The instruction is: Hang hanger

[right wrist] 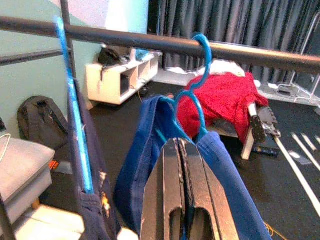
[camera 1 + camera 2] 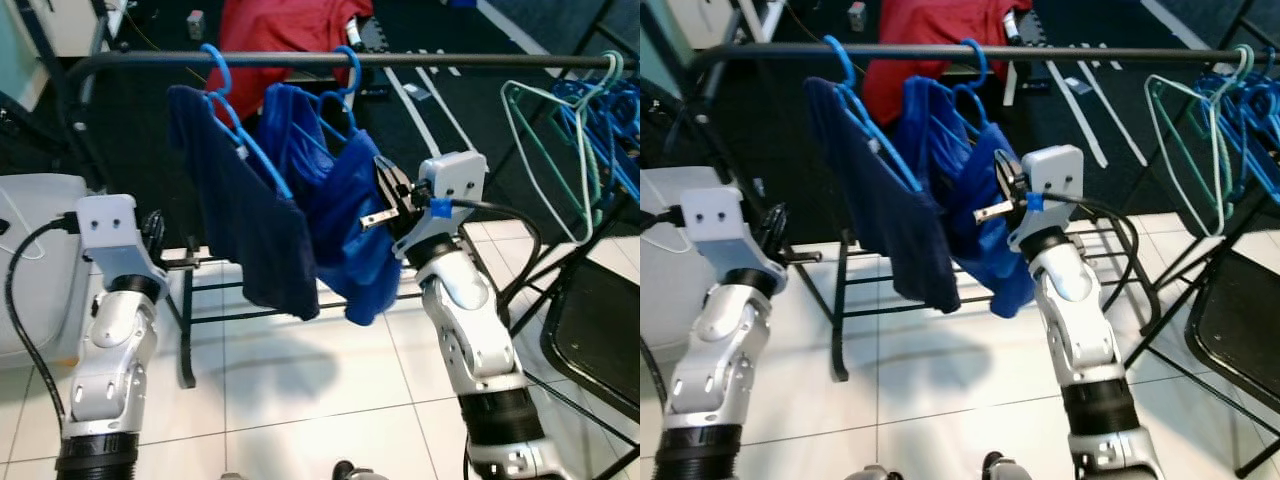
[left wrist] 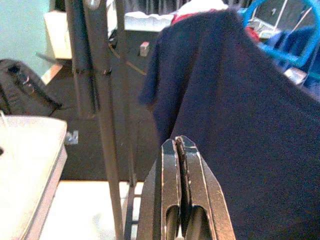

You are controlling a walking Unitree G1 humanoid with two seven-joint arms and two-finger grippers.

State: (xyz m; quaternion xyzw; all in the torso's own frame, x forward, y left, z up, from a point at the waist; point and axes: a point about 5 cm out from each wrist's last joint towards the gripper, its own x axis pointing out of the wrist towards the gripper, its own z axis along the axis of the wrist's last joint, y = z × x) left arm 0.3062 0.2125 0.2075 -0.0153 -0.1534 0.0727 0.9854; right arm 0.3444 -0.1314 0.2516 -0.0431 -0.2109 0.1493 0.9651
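Rail: a black metal clothes rail [image 2: 420,60] ran across the scene.
Hangers: a blue plastic hanger [image 2: 340,85] carrying a bright blue garment [image 2: 350,215] hung hooked on the rail, beside another blue hanger [image 2: 235,120] with a navy garment [image 2: 245,225].
Right hand [image 2: 385,200]: raised at the bright blue garment, fingers pressed together, pinching nothing visible.
Left hand [image 3: 181,150]: fingers pressed together, near the navy garment.
Spare hangers [image 2: 570,130]: green and blue, at the rail's right end.
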